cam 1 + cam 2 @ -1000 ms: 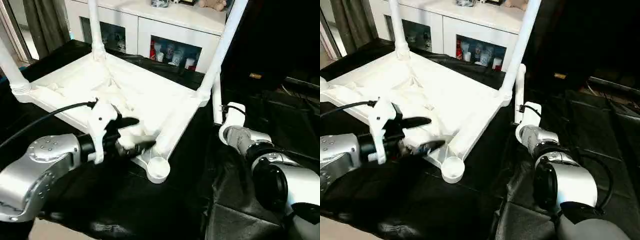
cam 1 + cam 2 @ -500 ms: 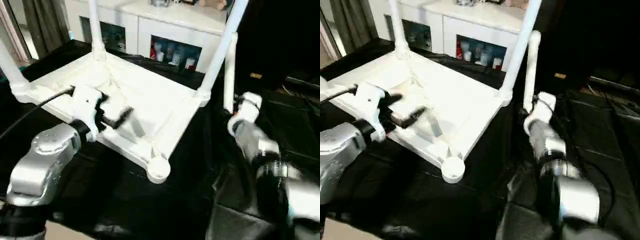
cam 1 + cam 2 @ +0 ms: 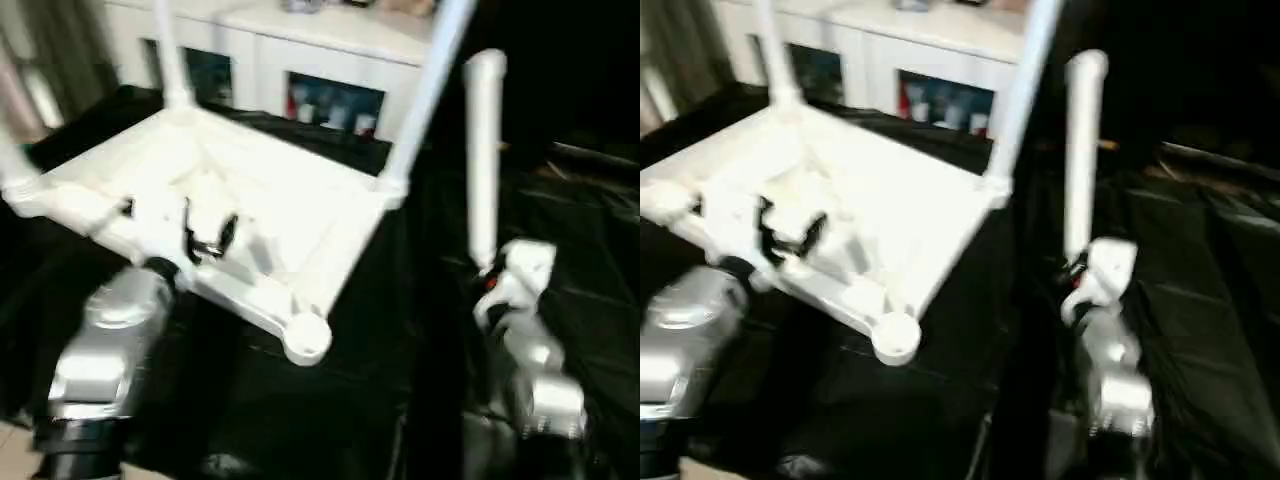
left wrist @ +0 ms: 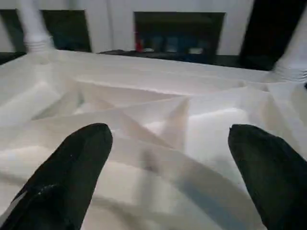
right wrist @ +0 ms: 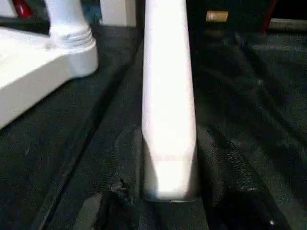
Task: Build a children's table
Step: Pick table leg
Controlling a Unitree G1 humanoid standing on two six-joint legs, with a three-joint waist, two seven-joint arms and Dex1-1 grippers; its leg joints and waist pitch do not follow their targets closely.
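The white tabletop point(image 3: 270, 215) lies upside down on the black cloth point(image 3: 350, 400), ribbed side up. Three legs already stand in its corner holes and point straight up: one at the back point(image 3: 168, 60), one on the left edge point(image 3: 12, 165), and one at the right corner point(image 3: 425, 90). The near corner socket point(image 3: 306, 338) is empty, a round cup facing up.

The fourth leg point(image 3: 483, 150) is off to the right of the tabletop, not touching it. It points forward, tilted only a little upward.

The right gripper point(image 3: 490, 272) holds this leg near its closer end, fingers closed snugly on it. The right wrist view looks along the leg point(image 5: 168, 96), and also shows the screwed-in right corner leg point(image 5: 69, 28) beside it.

The left gripper point(image 3: 208, 232) hovers over the tabletop's ribs with its fingers spread wide and holds nothing. The left wrist view shows both black fingertips point(image 4: 76, 163) far apart above the ribs point(image 4: 158, 120).
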